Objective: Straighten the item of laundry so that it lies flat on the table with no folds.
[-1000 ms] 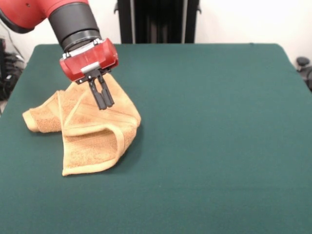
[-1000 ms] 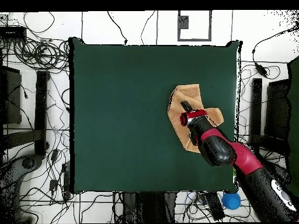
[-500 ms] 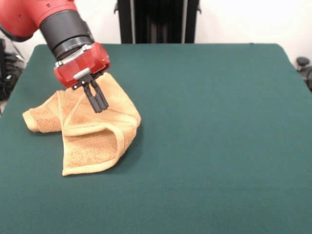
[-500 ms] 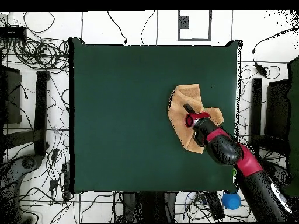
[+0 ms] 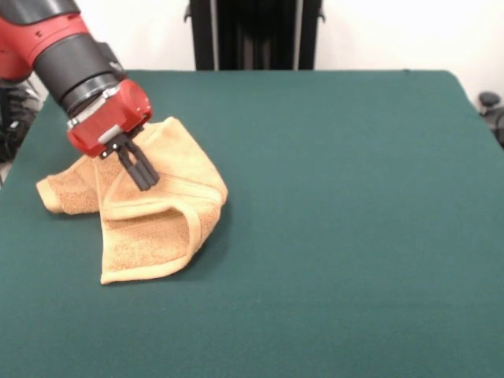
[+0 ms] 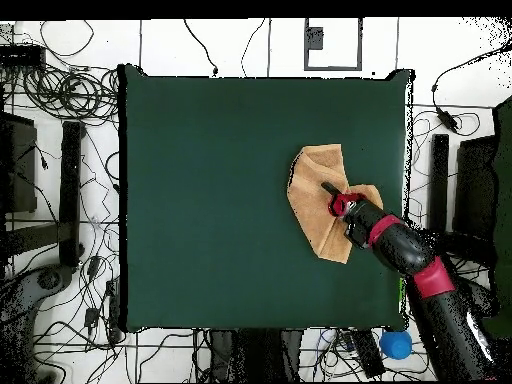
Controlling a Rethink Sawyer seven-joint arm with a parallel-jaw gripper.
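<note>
towel (image 5: 150, 213): we see it crumpled, folded over itself, on the table (image 5: 339, 205) at the front view's left.
gripper (image 5: 146, 179): we see its fingers pressed together, tips over the towel's folds.

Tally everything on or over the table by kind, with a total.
Towels: 1, tan and crumpled with folds, towel
Tables: 1, green table
Robot hands: 1, hand over the towel, fingers close together
Total: 3
</note>
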